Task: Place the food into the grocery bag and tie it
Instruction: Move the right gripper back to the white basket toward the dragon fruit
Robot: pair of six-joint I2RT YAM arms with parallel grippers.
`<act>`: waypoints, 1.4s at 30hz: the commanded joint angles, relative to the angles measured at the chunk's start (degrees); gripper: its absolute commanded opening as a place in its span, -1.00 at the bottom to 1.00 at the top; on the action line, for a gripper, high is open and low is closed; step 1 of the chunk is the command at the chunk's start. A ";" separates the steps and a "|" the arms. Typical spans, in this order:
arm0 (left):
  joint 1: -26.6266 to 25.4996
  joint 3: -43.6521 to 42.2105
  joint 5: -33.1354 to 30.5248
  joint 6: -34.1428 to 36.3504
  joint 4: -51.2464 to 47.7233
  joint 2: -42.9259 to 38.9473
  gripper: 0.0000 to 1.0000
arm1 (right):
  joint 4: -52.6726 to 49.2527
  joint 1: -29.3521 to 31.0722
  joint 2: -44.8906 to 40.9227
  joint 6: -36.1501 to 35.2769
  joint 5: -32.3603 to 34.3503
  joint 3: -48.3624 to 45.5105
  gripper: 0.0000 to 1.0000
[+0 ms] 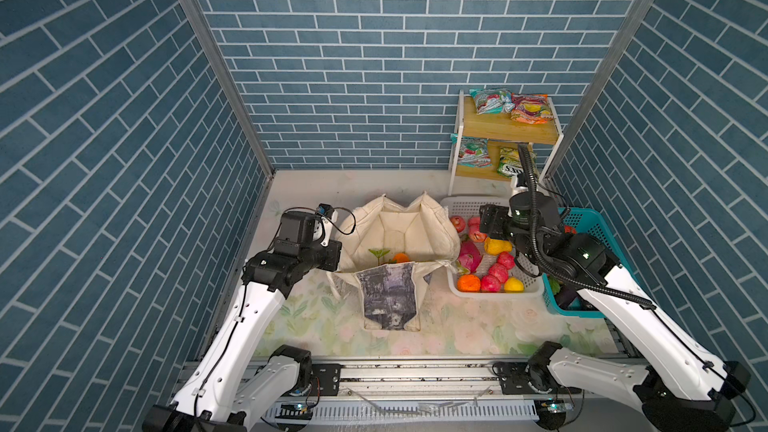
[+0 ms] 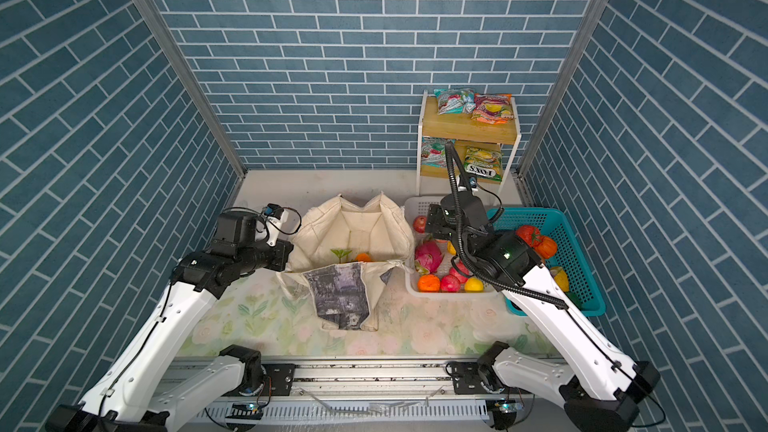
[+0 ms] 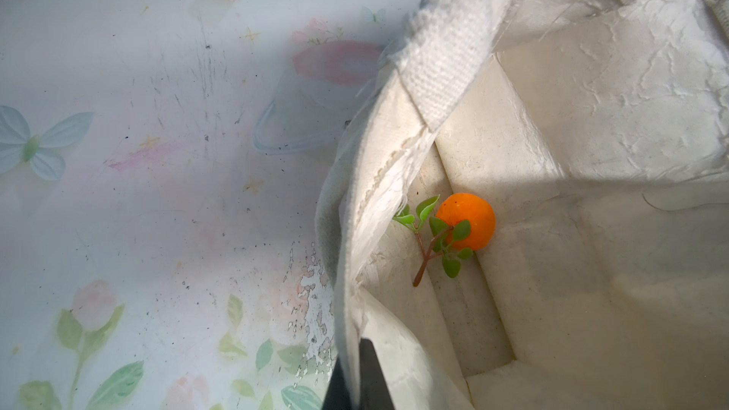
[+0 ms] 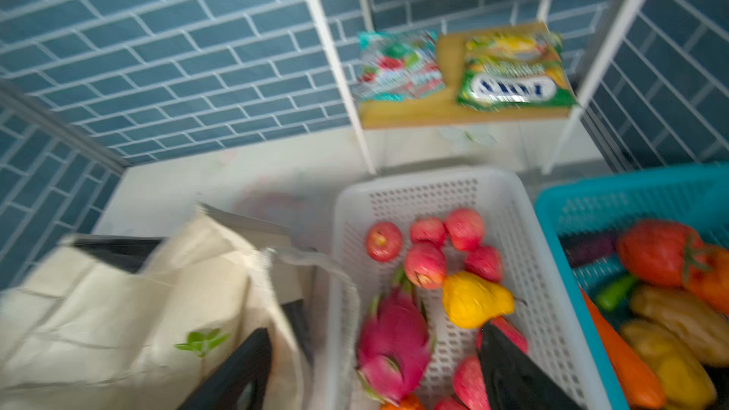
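The rim of the grocery bag (image 3: 591,92) is clamped in the left claw (image 3: 357,364); the right claw (image 4: 372,329) is held apart above the white basket (image 4: 414,199).

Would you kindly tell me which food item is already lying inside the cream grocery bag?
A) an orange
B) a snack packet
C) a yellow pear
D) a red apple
A: the left wrist view shows an orange on the floor of the grocery bag, next to a green leafy sprig; no other fruit or packet shows inside.
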 commanded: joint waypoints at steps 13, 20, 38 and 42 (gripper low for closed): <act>0.27 -0.57 -1.23 0.02 0.73 -0.80 -1.00 | 7.97 -11.81 6.09 11.95 -26.80 -19.26 0.86; 0.33 -0.66 -1.00 0.00 0.82 -0.77 -1.00 | 14.39 -14.98 9.52 13.50 -32.38 -21.27 0.88; 0.27 -0.66 -0.87 -0.04 0.86 -0.84 -1.00 | 18.87 -15.50 16.52 14.61 -34.57 -22.43 0.91; 0.27 -0.66 -0.72 0.01 0.82 -0.85 -1.00 | 19.60 -15.43 17.79 14.61 -34.71 -22.62 0.97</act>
